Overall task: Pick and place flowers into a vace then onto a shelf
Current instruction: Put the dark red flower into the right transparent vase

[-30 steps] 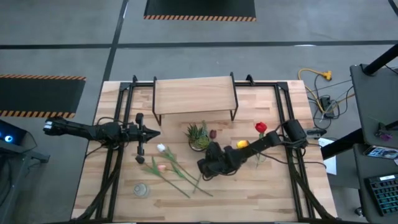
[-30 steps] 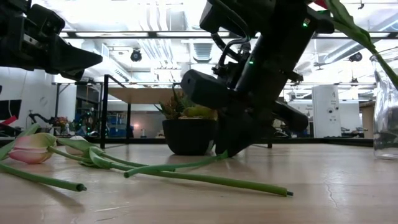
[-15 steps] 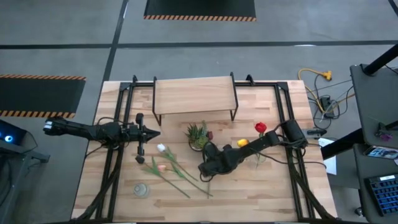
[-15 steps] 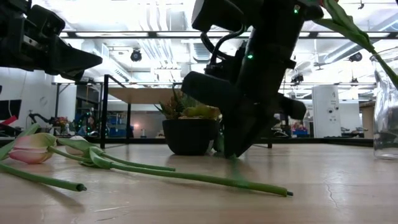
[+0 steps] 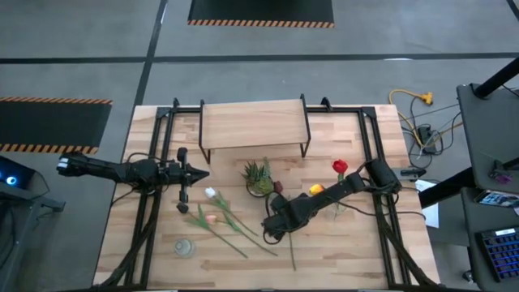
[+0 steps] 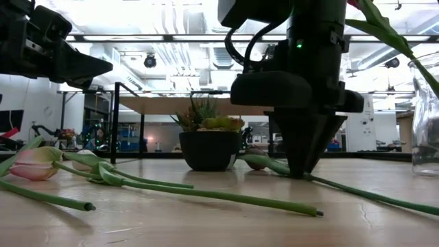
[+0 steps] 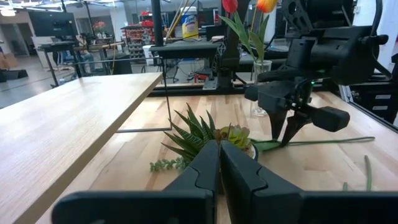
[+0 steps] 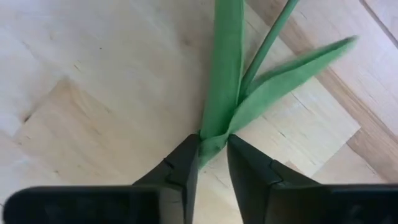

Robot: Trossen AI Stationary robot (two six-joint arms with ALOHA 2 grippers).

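No readable writing — right pincer [image 8: 212, 163] pinches a tulip stem [image 8: 225, 93] at the table [image 8: 93, 93]; left pincer [image 7: 219, 163] closed.

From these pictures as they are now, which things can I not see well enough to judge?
- Maroon flower head, high view: too small.
- Vase, low view: cut off by the picture's edge.
- Stem in the right gripper, right wrist view: lower end hidden between the fingers.
- Shelf legs, high view: mostly under the board.
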